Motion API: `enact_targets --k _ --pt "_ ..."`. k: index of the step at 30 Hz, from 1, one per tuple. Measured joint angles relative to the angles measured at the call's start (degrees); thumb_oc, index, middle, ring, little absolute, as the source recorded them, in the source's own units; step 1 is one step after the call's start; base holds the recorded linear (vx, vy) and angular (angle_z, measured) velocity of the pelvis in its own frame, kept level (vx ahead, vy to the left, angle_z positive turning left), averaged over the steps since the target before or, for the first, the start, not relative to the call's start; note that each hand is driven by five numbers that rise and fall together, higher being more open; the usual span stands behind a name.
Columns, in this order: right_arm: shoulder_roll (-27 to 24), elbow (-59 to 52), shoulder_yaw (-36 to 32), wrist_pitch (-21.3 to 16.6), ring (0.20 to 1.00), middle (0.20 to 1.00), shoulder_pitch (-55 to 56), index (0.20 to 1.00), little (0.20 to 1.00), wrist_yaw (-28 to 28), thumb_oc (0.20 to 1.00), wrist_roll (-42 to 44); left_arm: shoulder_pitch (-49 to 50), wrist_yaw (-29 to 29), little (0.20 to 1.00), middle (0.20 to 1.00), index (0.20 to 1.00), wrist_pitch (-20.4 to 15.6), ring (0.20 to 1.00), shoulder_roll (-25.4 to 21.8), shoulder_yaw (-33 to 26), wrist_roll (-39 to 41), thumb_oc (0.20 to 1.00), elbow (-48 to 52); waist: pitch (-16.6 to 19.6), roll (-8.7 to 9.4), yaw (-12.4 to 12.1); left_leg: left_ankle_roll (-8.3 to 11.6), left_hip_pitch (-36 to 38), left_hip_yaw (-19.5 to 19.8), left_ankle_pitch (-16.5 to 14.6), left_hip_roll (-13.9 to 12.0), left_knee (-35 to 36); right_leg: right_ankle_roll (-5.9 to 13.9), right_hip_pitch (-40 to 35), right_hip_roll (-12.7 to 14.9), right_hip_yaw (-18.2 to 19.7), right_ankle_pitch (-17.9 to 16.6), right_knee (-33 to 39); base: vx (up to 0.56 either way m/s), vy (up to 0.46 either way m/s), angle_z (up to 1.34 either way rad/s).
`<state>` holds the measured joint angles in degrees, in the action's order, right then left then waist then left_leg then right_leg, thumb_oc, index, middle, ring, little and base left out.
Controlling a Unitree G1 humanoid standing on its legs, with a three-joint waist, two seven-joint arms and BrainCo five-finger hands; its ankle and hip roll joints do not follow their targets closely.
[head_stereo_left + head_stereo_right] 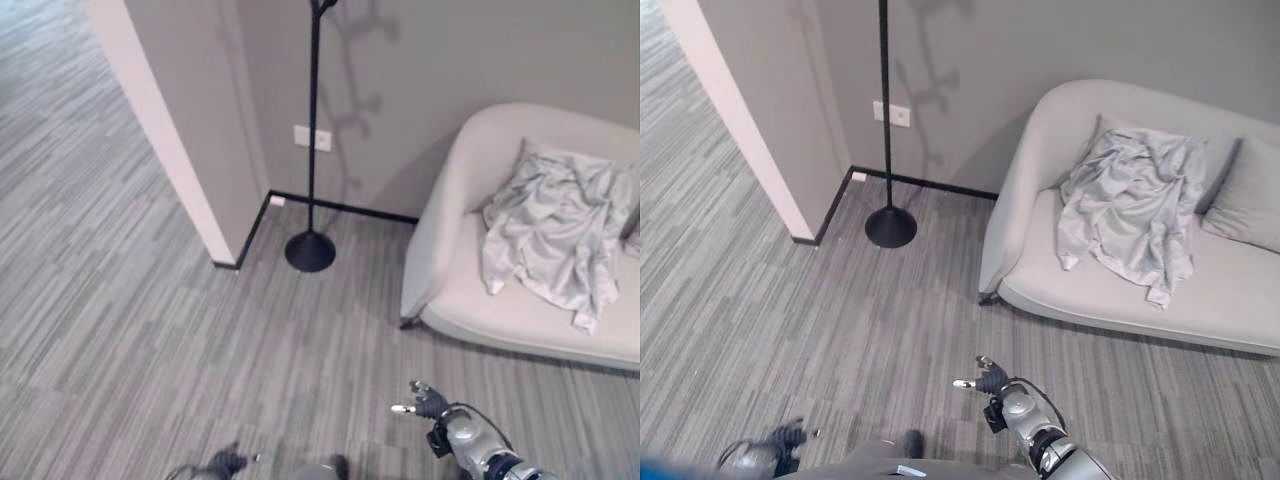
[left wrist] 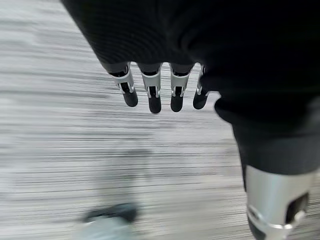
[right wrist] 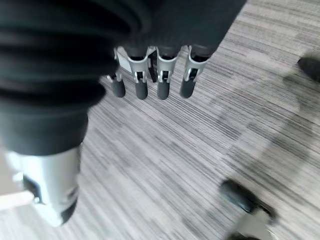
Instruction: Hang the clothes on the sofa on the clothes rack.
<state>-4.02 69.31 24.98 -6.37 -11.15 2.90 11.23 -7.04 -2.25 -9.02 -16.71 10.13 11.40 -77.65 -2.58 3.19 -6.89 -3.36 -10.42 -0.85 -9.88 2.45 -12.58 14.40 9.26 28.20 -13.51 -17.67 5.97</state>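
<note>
A crumpled pale grey garment (image 1: 555, 232) lies draped over the seat and backrest of the cream sofa (image 1: 470, 300) at the right; it also shows as the garment (image 1: 1135, 205) on the sofa (image 1: 1040, 290). The black clothes rack (image 1: 311, 130) stands on a round base (image 1: 310, 251) in the wall corner, left of the sofa. My right hand (image 1: 428, 402) hovers low over the floor in front of the sofa, its fingers (image 3: 162, 82) relaxed and holding nothing. My left hand (image 1: 788, 437) hangs at the bottom left, fingers (image 2: 152, 92) straight and empty.
A protruding wall corner (image 1: 190, 180) juts out left of the rack. A grey cushion (image 1: 1250, 195) rests at the sofa's right end. Grey striped carpet (image 1: 150, 330) stretches between me, the rack and the sofa.
</note>
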Motion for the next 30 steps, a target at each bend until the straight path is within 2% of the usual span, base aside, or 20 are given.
enact_targets --k 2,3,4,5,6,7,8,9,10,11,12,13,14,15,17,19,26,28,29,30 --pt "-2.4 -4.26 0.35 0.06 1.0 1.0 3.77 1.0 1.0 0.3 1.0 0.01 0.79 0.63 1.0 1.0 1.0 -0.34 1.0 2.49 6.69 -0.32 1.0 3.23 -0.48 -0.32 0.58 -0.22 -1.36 0.37 -1.22 -0.15 -0.83 -0.48 3.02 -1.78 -1.73 -0.38 -0.06 0.29 -0.537 0.41" --pt "-2.65 -4.06 0.94 -0.03 1.0 1.0 3.65 1.0 1.0 0.37 1.0 0.01 0.36 0.72 1.0 1.0 1.0 -0.43 1.0 2.72 6.85 -0.39 1.0 2.9 -0.98 -0.37 0.64 -0.22 -1.58 0.15 -1.16 0.1 -0.82 -0.53 4.01 -2.47 -2.24 -0.43 -0.08 0.34 -0.636 0.22" --pt "-2.41 -2.9 0.79 0.69 1.0 1.0 2.57 1.0 1.0 0.35 1.0 0.01 -0.07 0.71 1.0 1.0 1.0 -0.16 1.0 2.72 6.91 -0.37 1.0 1.88 -1.01 0.15 1.82 -0.21 -1.47 0.27 -1.18 0.16 -0.66 -0.53 4.6 -3.52 -3.98 -0.08 -0.12 0.28 -0.521 0.07" --pt "-2.43 -4.29 1.07 0.2 1.0 1.0 1.23 1.0 1.0 0.38 1.0 0.01 0.6 0.38 1.0 1.0 1.0 -0.23 1.0 1.64 6.73 -0.23 1.0 2.02 -1.3 -0.19 3.01 0.04 -1.02 -0.11 -1.38 -1.05 -0.62 -1.98 6.58 -7.23 -6.93 0.62 -3.33 0.38 -0.632 0.14" --pt "-3.23 -3.61 1.78 -0.35 1.0 1.0 -0.02 1.0 1.0 0.55 1.0 -0.04 0.25 -0.02 1.0 1.0 1.0 -0.31 1.0 1.83 5.35 1.22 1.0 2.15 -1.42 -0.37 3.51 0.18 -0.22 0.16 -1.42 -1.23 -0.16 -3.08 6.56 -8.59 -7.7 0.84 -6.13 0.3 -0.46 0.12" --pt "-3.95 -3.2 3.03 -0.3 1.0 1.0 -0.36 1.0 1.0 0.89 1.0 -0.03 0.45 -0.46 1.0 1.0 1.0 -0.4 1.0 2.34 4.17 3.25 1.0 3.01 -1.3 -0.98 3.15 0.77 -0.41 0.66 -1.57 -1.62 0.11 -3.3 6.37 -9.93 -7.96 2.7 -7.85 0.29 -0.434 0.3" --pt "-4.96 -3.21 3.83 -0.63 1.0 1.0 -0.56 1.0 1.0 1.07 1.0 -0.02 0.31 -0.85 1.0 1.0 1.0 -0.91 1.0 3.02 3.74 5.02 1.0 4.26 -1.48 -1.97 2.87 1.89 -0.48 2.5 -1.71 -2.72 0.17 -3.62 6.28 -12.52 -6.51 6.71 -9.03 0.27 -0.402 0.75" --pt "-6.04 -2.85 4.71 -0.79 1.0 1.0 -0.34 1.0 1.0 1.29 1.0 -0.02 -0.1 -1.02 1.0 1.0 1.0 -1.38 1.0 2.71 5.38 6.42 1.0 5.41 -1.41 -1.01 2.86 5.38 -1.29 4.92 0.38 -2.16 0.48 -5.23 3.74 -15.41 -3.64 6.65 -6.85 0.26 -0.399 0.64" --pt "-6.73 -2.97 4.99 -0.39 1.0 1.0 -0.64 1.0 1.0 1.41 1.0 -0.01 0.6 -0.71 1.0 1.0 1.0 -1.52 1.0 3.06 5.43 6.37 1.0 5.53 -1.37 -1.0 1.8 5.61 -0.28 5.0 0.18 -2.17 1.44 -8.16 2.01 -16.68 -3.81 8.39 -3.83 0.26 -0.376 0.39" --pt "-7.18 -3.2 5.05 -0.32 1.0 1.0 -1.42 1.0 1.0 1.5 1.0 -0.01 1.44 -0.64 1.0 1.0 1.0 -1.46 1.0 3.05 5.27 6.37 1.0 5.75 -1.3 -0.7 1.34 5.99 -0.67 5.07 -0.16 -2.18 0.21 -8.47 0.4 -16.9 -2.18 8.67 -0.21 0.16 -0.212 -0.29" --pt "-7.63 -3.22 5.07 -0.34 1.0 1.0 -3.01 1.0 1.0 1.53 1.0 -0.01 2.23 -0.66 1.0 1.0 1.0 -1.4 1.0 3.33 5.18 6.37 1.0 5.84 -1.9 0.01 1.34 6.51 -2.87 6.15 -0.5 -2.07 -3.19 -8.44 1.07 -16.77 -1.57 9.18 -0.22 0.22 -0.304 -0.32" --pt "-7.74 -3.34 5.19 -0.34 1.0 1.0 -4.19 1.0 1.0 1.55 1.0 -0.02 2.6 -0.49 1.0 1.0 1.0 -1.35 1.0 3.55 4.9 6.27 1.0 5.63 -2.06 -0.78 1.12 6.53 -4.22 6.83 -0.83 -2.06 -3.27 -8.68 1.38 -16.87 -1.47 9.33 -0.23 0.22 -0.263 -0.34" --pt "-9.89 -3.37 4.82 -0.22 1.0 1.0 -5.21 1.0 1.0 1.59 1.0 -0.03 3.63 0.44 1.0 1.0 1.0 -0.8 1.0 4.34 5.32 5.77 1.0 5.6 -1.92 -1.77 0.87 5.72 -1.99 8.5 1.97 -2.04 8.32 -8.79 1.68 -18.46 -0.57 9.42 -0.23 0.26 -0.277 -0.6" --pt "-11.3 -3.22 4.7 -0.2 1.0 1.0 -5.52 1.0 1.0 1.69 1.0 -0.02 4.63 0.62 1.0 1.0 1.0 -0.78 1.0 4.56 5.19 5.49 1.0 5.61 -1.49 -3.3 -0.09 6.71 -0.88 10.64 7.55 -2.69 12.2 -9.24 1.43 -20.69 0.4 9.84 -0.2 0.26 -0.225 -0.6" --pt "-11.36 -3.07 4.61 -0.11 1.0 1.0 -4.26 1.0 1.0 1.63 1.0 -0.04 4.46 0.71 1.0 1.0 1.0 -0.66 1.0 4.14 4.75 5.13 1.0 4.86 -0.88 -3.28 0.17 7.57 -0.15 10.96 8.57 -2.78 13.41 -9.25 1.12 -21.36 -0.02 10.51 -0.16 0.22 -0.117 -0.13" --pt "-10.76 -3.02 4.09 0.0 1.0 1.0 -2.31 1.0 1.0 1.57 1.0 -0.04 4.31 0.98 1.0 1.0 1.0 -0.77 1.0 4.03 3.12 4.32 1.0 4.85 -0.87 -2.18 0.27 7.73 -0.17 11.05 9.17 -2.86 14.31 -8.59 1.51 -21.76 -0.17 11.05 -0.16 0.22 -0.006 0.12" --pt "-6.64 -2.6 2.5 0.12 1.0 1.0 0.03 1.0 1.0 1.2 1.0 -0.04 7.17 1.4 1.0 1.0 1.0 -0.07 1.0 2.1 1.69 1.3 1.0 4.42 0.25 -0.58 0.22 6.74 2.08 9.11 9.51 -1.58 15.06 -8.37 0.47 -20.33 1.59 10.33 -0.19 0.18 0.015 -0.1" --pt "-6.0 -2.95 2.67 0.02 1.0 1.0 -0.03 1.0 1.0 0.98 1.0 -0.04 7.04 1.41 1.0 1.0 1.0 0.52 1.0 0.72 0.66 1.21 1.0 4.22 0.53 0.39 0.19 5.63 3.33 8.35 8.73 -1.49 14.63 -7.66 -0.53 -20.45 1.69 9.67 -0.55 0.05 0.034 -0.22" --pt "-6.07 -2.76 3.25 -0.01 1.0 1.0 -0.72 1.0 1.0 0.74 1.0 -0.03 6.74 1.37 1.0 1.0 1.0 0.7 1.0 0.35 0.74 1.2 1.0 3.98 0.1 0.25 -0.12 4.85 3.48 7.56 8.09 -1.83 13.56 -7.61 0.54 -20.71 1.92 9.65 -3.26 0.08 -0.002 -0.73" --pt "-6.26 -2.41 4.93 -0.05 1.0 1.0 -2.8 1.0 1.0 0.51 1.0 -0.02 6.14 1.35 1.0 1.0 1.0 0.86 1.0 -0.07 0.83 1.2 1.0 3.01 -0.7 -0.45 -0.47 3.39 2.1 4.16 5.88 -2.56 9.69 -5.86 5.03 -20.88 0.59 8.58 -11.3 0.2 -0.086 -0.85"
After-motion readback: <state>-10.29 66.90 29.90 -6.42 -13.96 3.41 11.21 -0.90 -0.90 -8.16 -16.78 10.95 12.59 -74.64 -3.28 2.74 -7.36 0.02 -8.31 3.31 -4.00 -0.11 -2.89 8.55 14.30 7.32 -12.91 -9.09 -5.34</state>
